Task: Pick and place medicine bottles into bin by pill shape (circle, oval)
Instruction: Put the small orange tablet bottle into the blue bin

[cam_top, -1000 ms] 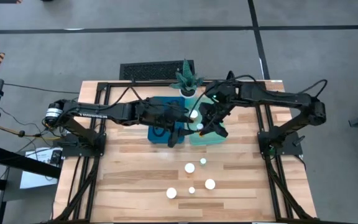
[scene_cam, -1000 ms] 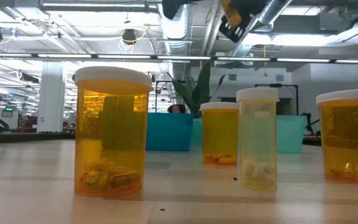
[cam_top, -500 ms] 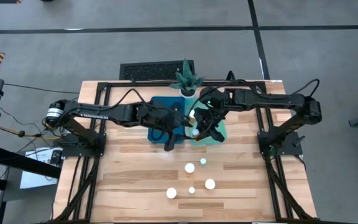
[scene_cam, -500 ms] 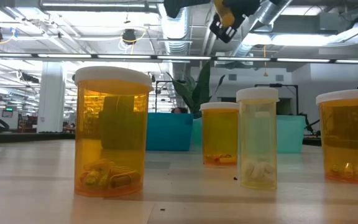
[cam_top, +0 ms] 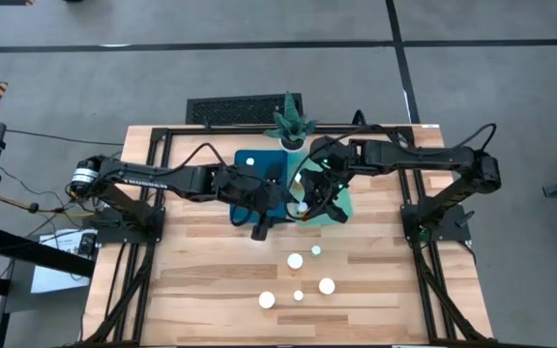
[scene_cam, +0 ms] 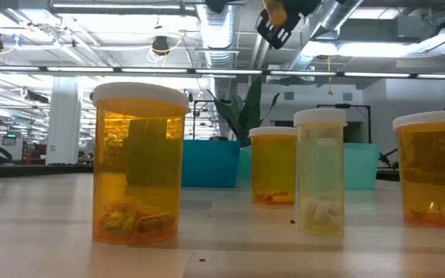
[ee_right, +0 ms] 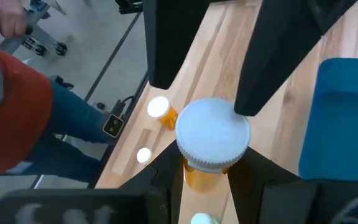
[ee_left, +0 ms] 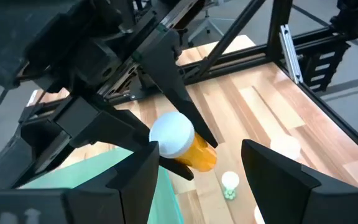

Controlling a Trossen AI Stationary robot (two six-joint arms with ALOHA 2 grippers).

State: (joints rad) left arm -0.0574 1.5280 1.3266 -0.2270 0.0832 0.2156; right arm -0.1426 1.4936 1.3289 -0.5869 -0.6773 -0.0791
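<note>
My right gripper [cam_top: 307, 207] is shut on an amber medicine bottle with a white cap [ee_right: 213, 134], above the near left corner of the teal bin [cam_top: 335, 196]; the bottle also shows in the left wrist view [ee_left: 178, 140]. My left gripper [cam_top: 259, 228] is open and empty, just left of the held bottle, in front of the blue bin [cam_top: 255, 174]. A white cap [cam_top: 249, 161] shows inside the blue bin. Several capped bottles [cam_top: 296, 261] stand upright on their bases on the near part of the table, and show close up in the low view [scene_cam: 139, 162]. My right gripper pinches the bottle's amber body [ee_right: 199, 177], just below the cap, between its two fingers [ee_right: 166, 180]. The bottle is lifted clear of the table and tilted, its cap toward my left gripper.
A potted green plant [cam_top: 290, 126] stands at the far edge behind the bins. The black frame rails [cam_top: 153, 193] run along both sides of the table. A person in a red sleeve [ee_right: 17, 106] shows beyond the table in the right wrist view.
My right gripper has carried the bottle a little toward the table's left and near edge, staying shut on it. My left gripper has drawn back toward the near edge, uncovering the blue bin and the cap inside it.
</note>
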